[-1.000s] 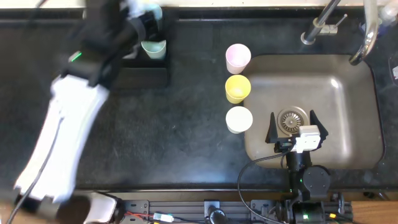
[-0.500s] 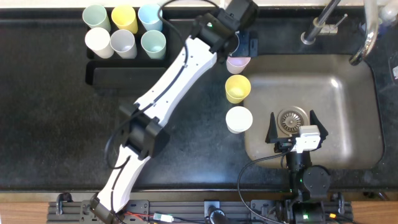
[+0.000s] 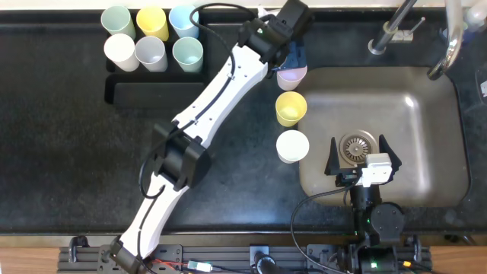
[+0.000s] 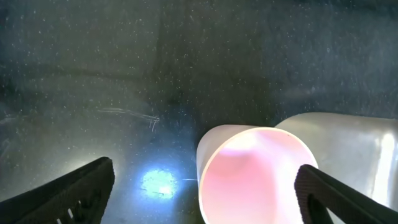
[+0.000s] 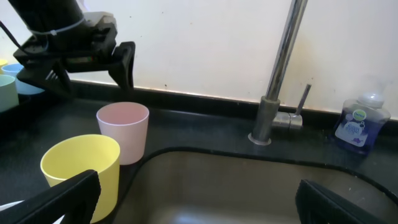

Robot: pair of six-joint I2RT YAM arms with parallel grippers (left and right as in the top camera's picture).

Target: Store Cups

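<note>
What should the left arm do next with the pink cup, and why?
Probably lower the left gripper and close on the pink cup: its open fingers sit either side of the upright cup, above it, with nothing held yet.

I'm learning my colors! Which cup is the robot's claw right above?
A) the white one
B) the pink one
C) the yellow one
B: the left gripper hangs open right over the pink cup, one finger on each side of it. The yellow cup and the white cup stand farther along the sink's edge.
</note>
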